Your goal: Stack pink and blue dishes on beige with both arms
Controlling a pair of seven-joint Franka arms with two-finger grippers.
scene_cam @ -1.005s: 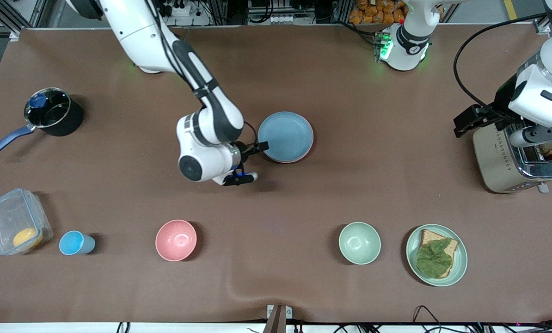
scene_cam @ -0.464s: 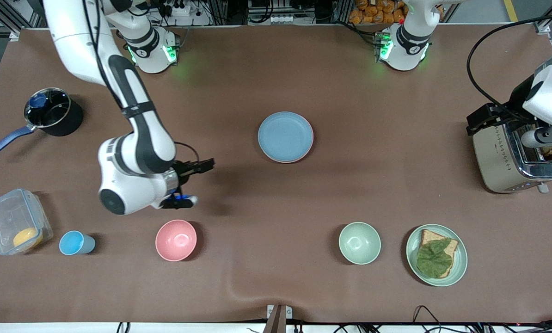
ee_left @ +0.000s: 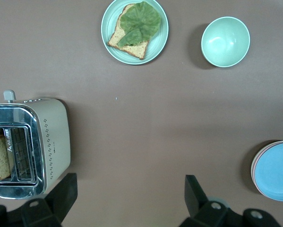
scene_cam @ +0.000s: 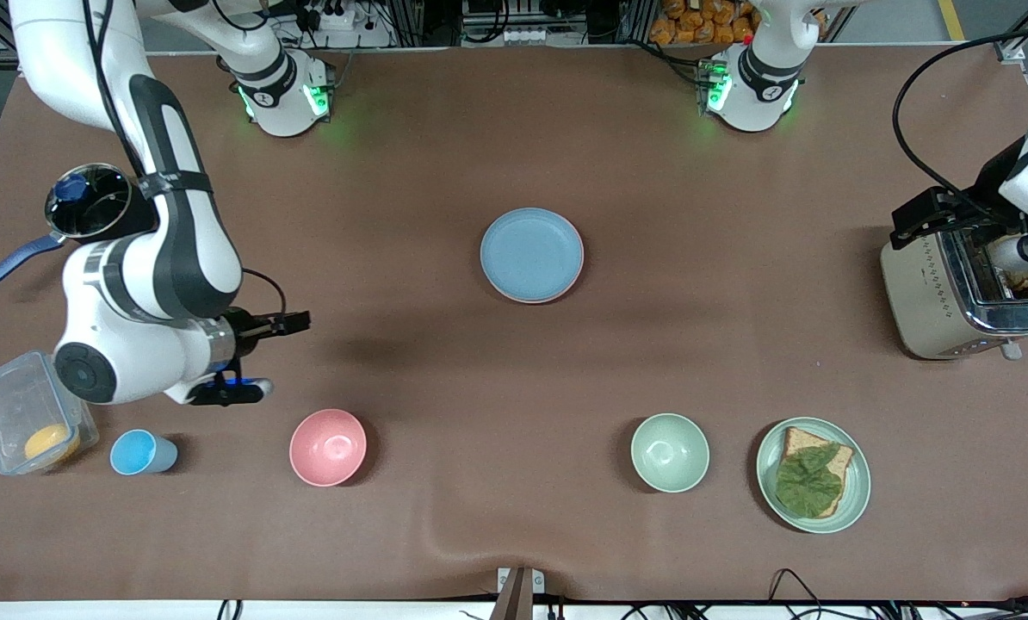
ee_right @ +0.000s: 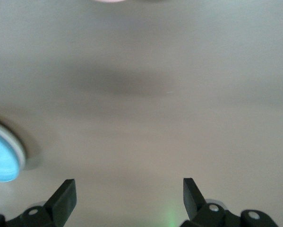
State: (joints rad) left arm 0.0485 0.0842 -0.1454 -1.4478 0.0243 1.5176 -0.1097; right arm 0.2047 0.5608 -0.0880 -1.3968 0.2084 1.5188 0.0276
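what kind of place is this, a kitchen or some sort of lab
Most likely a robotics lab staged as a breakfast table, not a real kitchen. Kitchen props such as a toaster, a saucepan and a stack of plates sit on a brown mat, with metal framing and cables around the edges.

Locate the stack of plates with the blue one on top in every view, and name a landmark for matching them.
Front view: the flat round light blue plate tops the stack mid-table, a pink rim showing beneath.
Left wrist view: at the picture's edge, cut off.
Right wrist view: not in it.
Shared landmark: the pale green bowl, in the front and left wrist views.
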